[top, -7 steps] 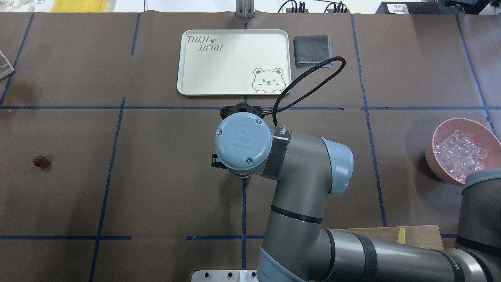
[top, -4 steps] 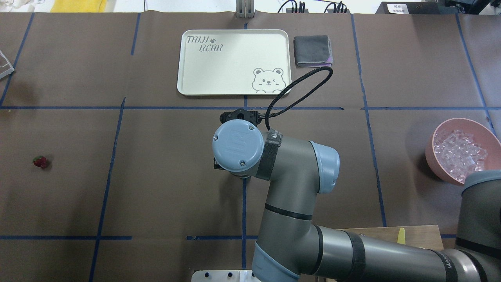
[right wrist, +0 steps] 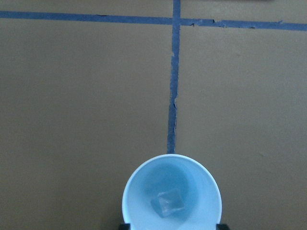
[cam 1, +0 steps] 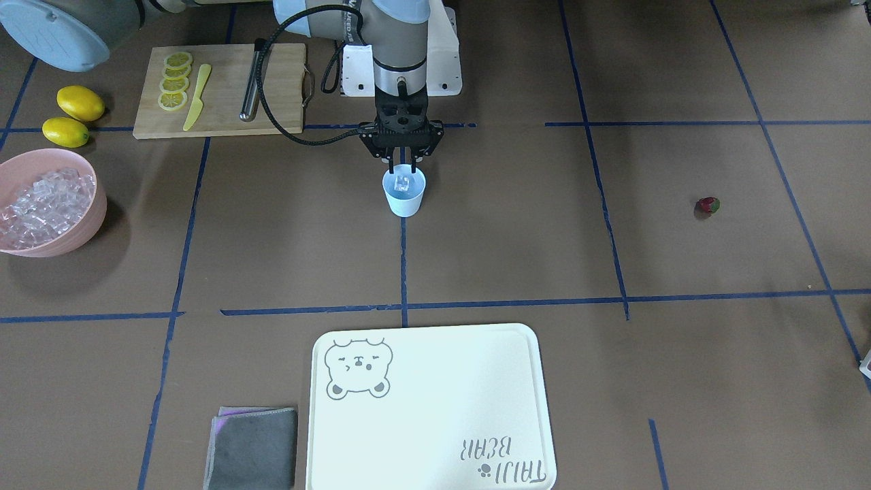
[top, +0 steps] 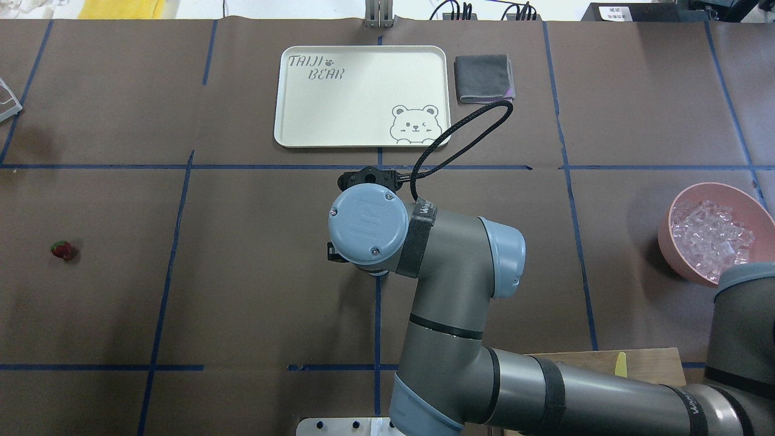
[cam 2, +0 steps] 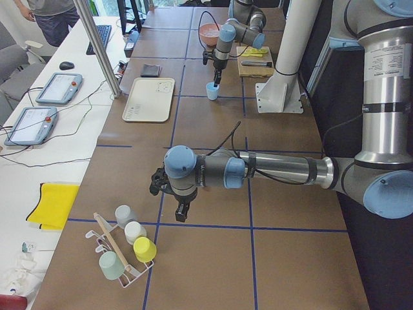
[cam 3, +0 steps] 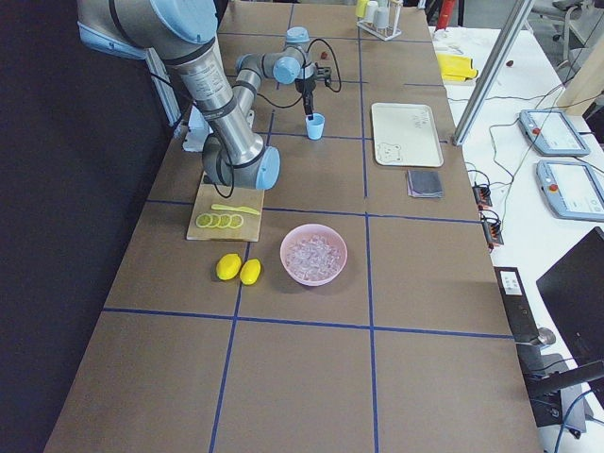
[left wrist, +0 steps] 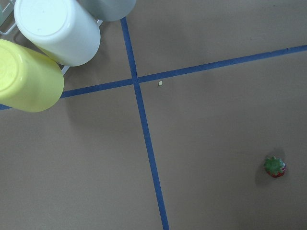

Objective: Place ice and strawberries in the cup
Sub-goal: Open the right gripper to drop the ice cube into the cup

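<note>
Right gripper [cam 1: 403, 167] hovering over cup [cam 1: 404, 199], arm having drifted slightly since a second ago; jaws standing released; ice cube [right wrist: 169, 203] lying inside, so icing seemingly under way; strawberry [cam 1: 708, 205] sitting well apart, untouched; left gripper [cam 2: 182, 210] open and empty.

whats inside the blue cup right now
One clear ice cube lies on the floor of the cup; the strawberry lies well away from it. The right wrist view cuts off the cup's near edge, so that strip is unseen.

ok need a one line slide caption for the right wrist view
Looking down into the pale blue cup, one ice cube at its bottom, blue tape lines on the brown table.
</note>
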Tool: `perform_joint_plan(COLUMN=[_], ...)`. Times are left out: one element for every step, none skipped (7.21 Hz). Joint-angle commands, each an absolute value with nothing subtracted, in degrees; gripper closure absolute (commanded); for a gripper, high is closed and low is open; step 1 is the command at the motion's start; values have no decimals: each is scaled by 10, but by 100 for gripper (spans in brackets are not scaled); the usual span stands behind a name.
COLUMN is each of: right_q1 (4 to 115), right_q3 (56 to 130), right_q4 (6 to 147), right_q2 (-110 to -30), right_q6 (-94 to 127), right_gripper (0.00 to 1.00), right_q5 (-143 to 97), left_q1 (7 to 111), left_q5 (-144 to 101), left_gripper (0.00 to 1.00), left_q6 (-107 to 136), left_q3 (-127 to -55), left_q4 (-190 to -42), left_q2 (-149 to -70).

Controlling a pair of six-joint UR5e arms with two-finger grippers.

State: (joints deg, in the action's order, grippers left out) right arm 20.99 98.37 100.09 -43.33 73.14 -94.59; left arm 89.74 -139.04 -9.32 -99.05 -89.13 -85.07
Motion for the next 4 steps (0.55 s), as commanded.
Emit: perform_joint_plan(right_q1=[238,271,317,363], right_q3=[1015,1046,1079,1110], right_q4=[1008,1009,1008,1007], right_q2=[-443,-479,-518,-556], right_q6=[717,669,599,544], right_gripper=[1,1,2,1], right_q5=[-960,-988,-1034,-1079], left_q1=[897,897,896,896], left_q5=[-1390,-1390,-1390,-1390], left_gripper=[0,0,0,0], left_q6=[-93,-93,-93,-93], left_q3=[-991,-990,-990,-989], left_q4=[-892,-892,-892,-891], left_q2=[-851,-851,-851,-851])
